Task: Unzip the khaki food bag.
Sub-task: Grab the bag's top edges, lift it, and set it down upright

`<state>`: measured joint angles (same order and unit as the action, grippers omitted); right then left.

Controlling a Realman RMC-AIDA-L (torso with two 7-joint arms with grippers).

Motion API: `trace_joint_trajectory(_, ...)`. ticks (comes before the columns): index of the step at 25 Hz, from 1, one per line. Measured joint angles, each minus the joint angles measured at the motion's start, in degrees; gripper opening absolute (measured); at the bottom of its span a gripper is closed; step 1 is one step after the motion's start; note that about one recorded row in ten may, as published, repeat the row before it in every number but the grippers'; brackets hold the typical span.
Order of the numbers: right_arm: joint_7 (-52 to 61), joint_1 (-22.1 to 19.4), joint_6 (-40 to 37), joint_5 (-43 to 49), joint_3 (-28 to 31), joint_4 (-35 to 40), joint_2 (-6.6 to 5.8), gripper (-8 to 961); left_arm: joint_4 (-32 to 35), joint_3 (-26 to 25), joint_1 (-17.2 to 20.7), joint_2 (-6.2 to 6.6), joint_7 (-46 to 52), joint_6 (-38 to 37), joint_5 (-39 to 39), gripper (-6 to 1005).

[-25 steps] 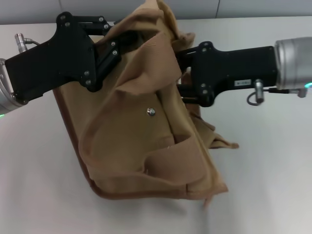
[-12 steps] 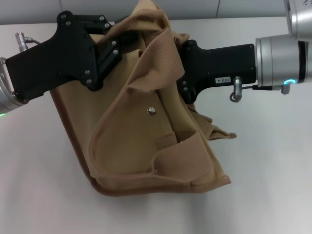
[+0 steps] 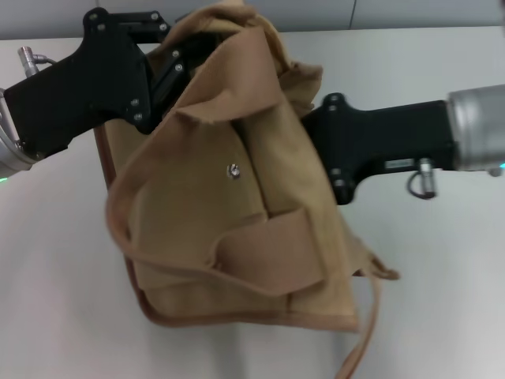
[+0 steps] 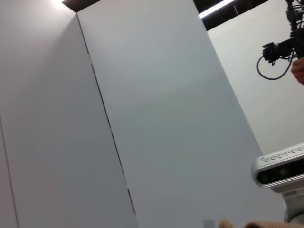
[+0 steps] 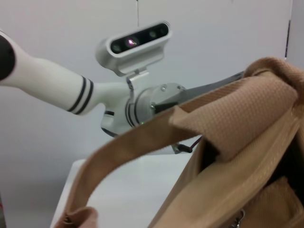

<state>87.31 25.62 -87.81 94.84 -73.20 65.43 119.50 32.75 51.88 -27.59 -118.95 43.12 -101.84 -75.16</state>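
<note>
The khaki food bag (image 3: 229,229) stands on the white tabletop (image 3: 442,284) between the left hand (image 3: 170,67) and the right hand (image 3: 312,130), whose fingers are hidden in its top, and I cannot tell how far the zipper is opened.

Khaki food bag (image 3: 229,221): tan canvas w/ woven waffle-like texture on the webbing handles (image 5: 223,123), darker brown piping along base (image 3: 237,320), silver snap (image 3: 233,170) on front. Left end effector (image 3: 170,67) and right end effector (image 3: 316,130): both matte black housings, silver-grey metal wrist cuffs behind. Table (image 3: 442,300): plain white, no pattern. Right wrist view: white robot arm (image 5: 52,90) w/ two black rings, light grey camera (image 5: 135,42).
</note>
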Motion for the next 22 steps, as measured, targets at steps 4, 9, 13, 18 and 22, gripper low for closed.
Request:
trace_joint_trajectory(4, 0.31, -0.77, -5.91, 1.59, 5.1, -0.54, -0.17, 19, -0.44, 0.3, -0.13, -0.09, 0.26, 0.93, 1.25, 105)
trace_joint_trajectory(9, 0.44, -2.01, -13.81, 4.25, 11.56, -0.42, -0.23, 38, -0.78, 0.33, -0.42, -0.1, 0.3, 1.29, 1.68, 106)
trace_joint_trajectory(13, 1.39, -2.6, -19.87, 6.96, 16.71, -0.34, -0.3, 54, -0.89, 0.29, -0.48, -0.16, 0.31, 1.99, 1.77, 107)
trace_joint_trajectory(18, 2.08, -2.9, -26.78, 11.88, 21.01, -0.15, -0.46, 73, -2.21, 0.32, -0.54, -0.05, 0.2, 2.21, 2.98, 108)
trace_joint_trajectory(22, 2.07, -2.95, -31.2, 15.48, 22.16, -0.15, -0.62, 88, -2.25, -0.04, -0.54, -0.01, 0.29, 2.35, 3.08, 109)
